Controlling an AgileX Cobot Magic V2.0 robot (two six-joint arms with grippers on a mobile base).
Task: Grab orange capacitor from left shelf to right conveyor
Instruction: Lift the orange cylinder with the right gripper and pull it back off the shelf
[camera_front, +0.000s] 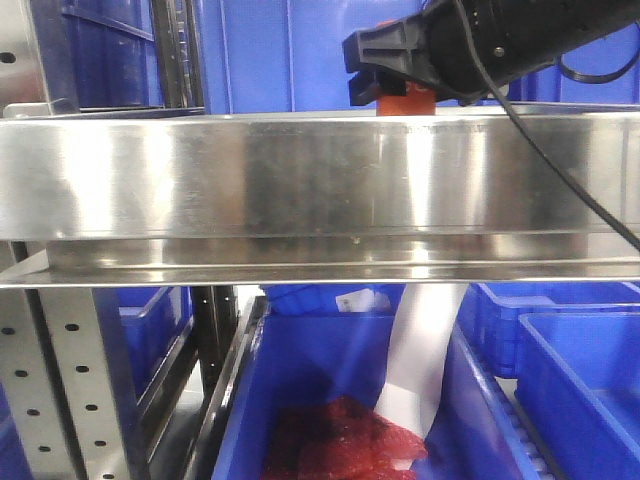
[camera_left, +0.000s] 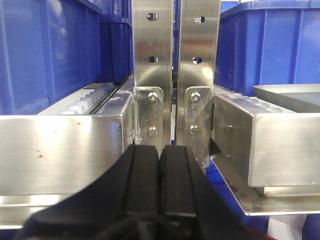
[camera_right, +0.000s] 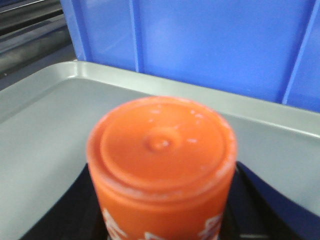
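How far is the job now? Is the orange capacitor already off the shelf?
Done: the right pincer is around the orange capacitor, fingers against both its sides. In hand: the grasp, at the left shelf, which hides whether the capacitor is lifted. Left: carrying it to the right conveyor, which no view shows. The left pincer is shut, empty.

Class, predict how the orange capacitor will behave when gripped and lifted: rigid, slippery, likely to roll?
The capacitor looks like a rigid moulded can, so it probably won't deform. Its smooth round side may slip in a loose grip. Upright, as here, it seems stable; tipped over, it would likely roll.
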